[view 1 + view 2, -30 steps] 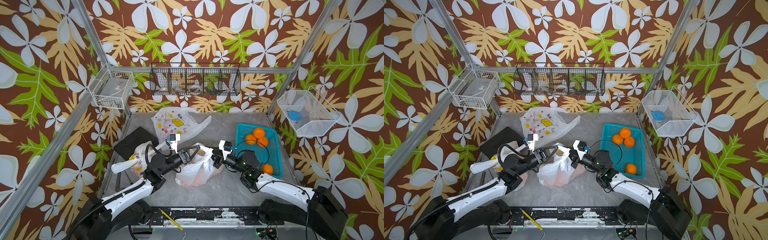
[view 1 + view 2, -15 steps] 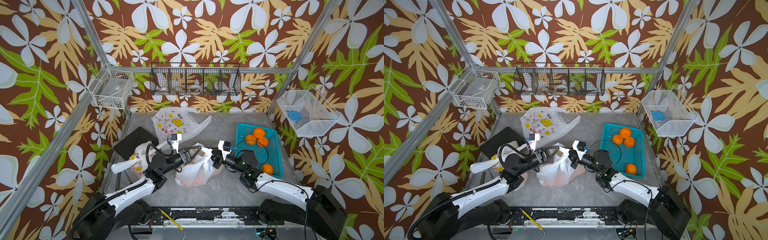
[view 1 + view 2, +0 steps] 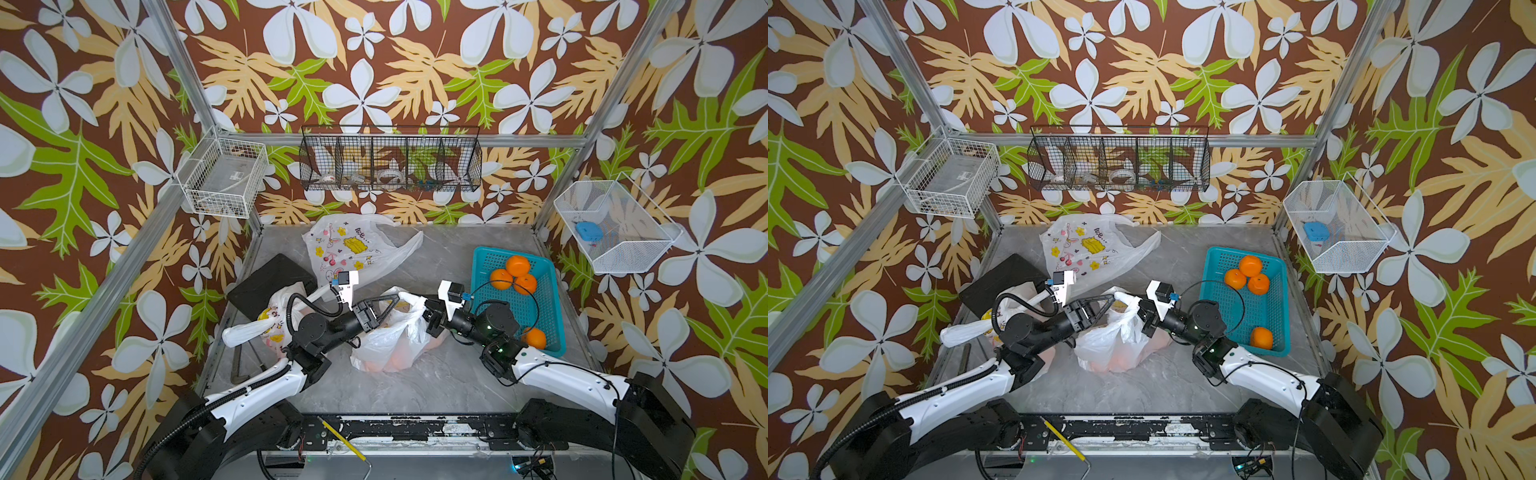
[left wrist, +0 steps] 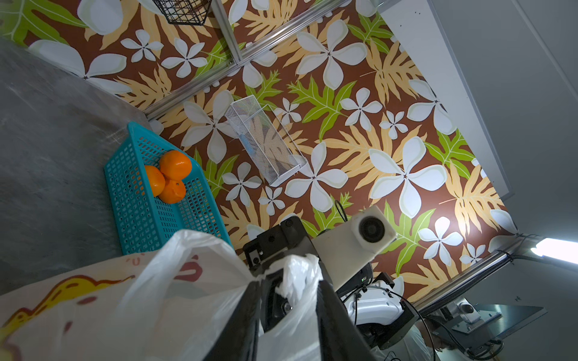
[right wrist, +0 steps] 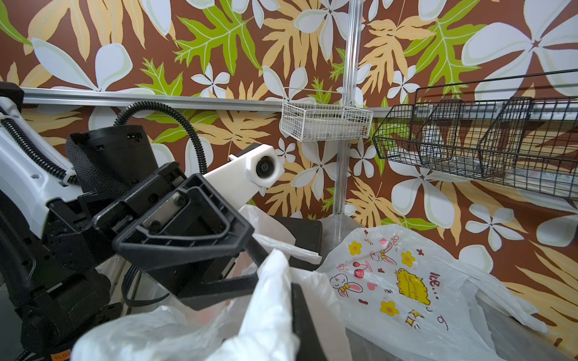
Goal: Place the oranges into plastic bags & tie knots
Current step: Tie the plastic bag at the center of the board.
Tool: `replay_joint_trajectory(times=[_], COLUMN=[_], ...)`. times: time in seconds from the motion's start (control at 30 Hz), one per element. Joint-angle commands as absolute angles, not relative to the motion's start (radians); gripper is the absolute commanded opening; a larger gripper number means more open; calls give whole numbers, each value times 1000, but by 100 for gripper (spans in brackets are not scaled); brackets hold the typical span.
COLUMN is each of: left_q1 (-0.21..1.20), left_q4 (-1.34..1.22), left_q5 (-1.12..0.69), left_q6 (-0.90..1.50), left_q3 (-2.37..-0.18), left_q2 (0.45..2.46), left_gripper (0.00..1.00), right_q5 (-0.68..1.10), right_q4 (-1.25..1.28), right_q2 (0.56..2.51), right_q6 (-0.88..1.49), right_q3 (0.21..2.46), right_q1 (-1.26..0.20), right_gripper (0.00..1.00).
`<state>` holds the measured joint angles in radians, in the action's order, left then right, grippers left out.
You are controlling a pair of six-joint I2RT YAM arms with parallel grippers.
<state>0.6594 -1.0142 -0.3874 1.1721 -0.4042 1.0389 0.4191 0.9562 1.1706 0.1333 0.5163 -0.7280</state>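
A printed plastic bag (image 3: 388, 345) (image 3: 1113, 345) holding oranges sits mid-table. My right gripper (image 3: 424, 309) (image 5: 281, 300) is shut on its bunched white handle. My left gripper (image 3: 395, 299) (image 4: 286, 281) meets it from the other side, jaws apart, with the same handle strip lying loosely between the fingers. Behind the left arm rests a filled bag (image 3: 274, 320) with twisted handle ends sticking out. An empty bag (image 3: 349, 245) lies flat at the back. Three oranges (image 3: 515, 274) cluster at the far end of the teal basket (image 3: 486, 257); one orange (image 3: 535, 337) sits at its near end.
A black slab (image 3: 270, 282) lies at the back left beside the filled bag. Wire baskets hang on the left wall (image 3: 224, 178), back wall (image 3: 390, 166) and right wall (image 3: 615, 224). A yellow-handled tool with a bent metal end lies across the front rail.
My left gripper's jaws have spread apart around the handle strip. The right gripper stays shut on the handle, and both arms have barely moved.
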Motion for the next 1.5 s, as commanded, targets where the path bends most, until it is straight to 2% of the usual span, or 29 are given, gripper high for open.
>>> replay_joint_trajectory(times=[0.0, 0.33, 0.5, 0.87, 1.0, 1.13, 1.27, 1.37, 1.43, 1.47], left_q1=[660, 660, 660, 660, 660, 660, 660, 660, 660, 660], left_q4=[-1026, -1062, -1088, -1102, -1101, -1086, -1055, -1057, -1061, -1059], left_q5=[-371, -425, -437, -428, -426, -404, -384, -383, -386, -385], left_q6=[1161, 1172, 1181, 1186, 1183, 1175, 1154, 1148, 1146, 1143], left_q3=[-396, -429, -440, -436, -436, -421, -412, -410, -411, -410], left_q2=[1024, 1077, 1107, 1115, 1111, 1089, 1068, 1066, 1065, 1065], left_gripper=[35, 34, 22, 10, 0, 0, 0, 0, 0, 0], right_q5=[416, 430, 427, 431, 423, 395, 355, 304, 266, 245], right_q4=[984, 985, 983, 980, 962, 941, 877, 799, 735, 698], right_q2=[1169, 1179, 1177, 1176, 1169, 1135, 1074, 999, 937, 905], right_q6=[138, 145, 144, 146, 137, 122, 92, 63, 47, 43], right_q3=[514, 522, 520, 520, 518, 502, 483, 457, 436, 432], right_q1=[-730, -730, -730, -730, -729, -730, -729, -726, -722, -721], right_gripper=[0, 0, 0, 0, 0, 0, 29, 44, 58, 60])
